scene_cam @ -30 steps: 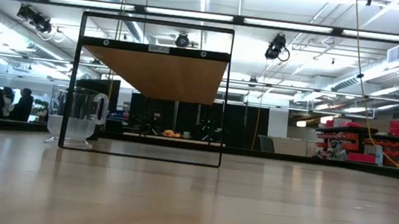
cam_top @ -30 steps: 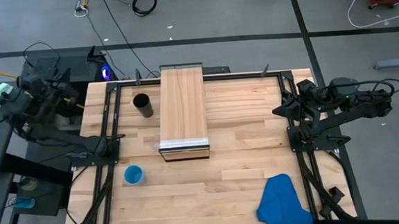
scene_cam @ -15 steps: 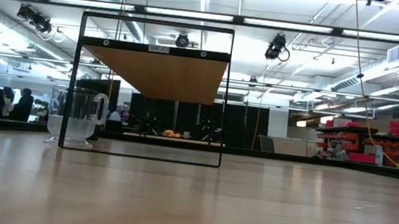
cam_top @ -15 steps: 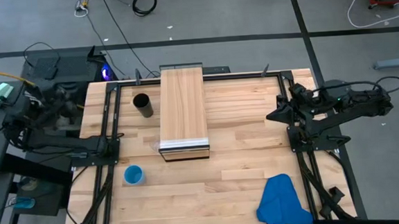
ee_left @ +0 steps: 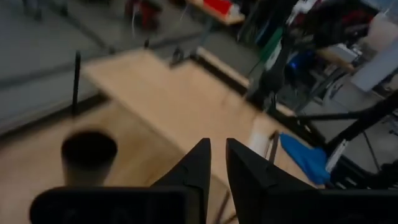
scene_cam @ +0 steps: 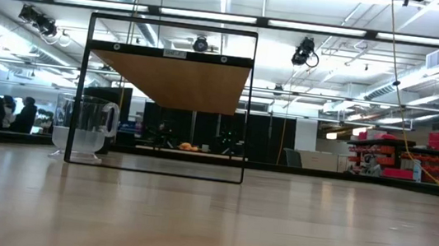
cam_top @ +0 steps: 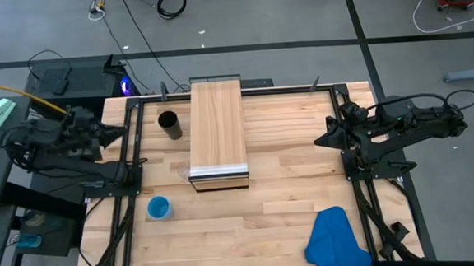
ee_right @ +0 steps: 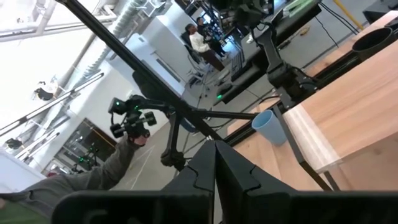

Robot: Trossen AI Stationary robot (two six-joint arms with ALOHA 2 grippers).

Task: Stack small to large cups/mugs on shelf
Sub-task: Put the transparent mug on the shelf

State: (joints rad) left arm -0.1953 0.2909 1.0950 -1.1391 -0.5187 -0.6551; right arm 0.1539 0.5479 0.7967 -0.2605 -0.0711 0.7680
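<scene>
- Since a second earlier, my left gripper (cam_top: 121, 130) had swung from beyond the table's left edge toward the slatted wooden tabletop (cam_top: 292, 220); its fingers stood slightly parted, holding nothing.
- On the tabletop, the black cylindrical cup (cam_top: 169, 125) stood just left of the shelf (cam_top: 217, 130), a long pale-wood board.
- Nearer the shelf's front corner sat the clear glass mug (scene_cam: 85, 127), handle visible.
- Further forward stood the blue plastic cup (cam_top: 158, 208).
- My right gripper (cam_top: 321, 139) hovered at the right edge, clenched and empty.
</scene>
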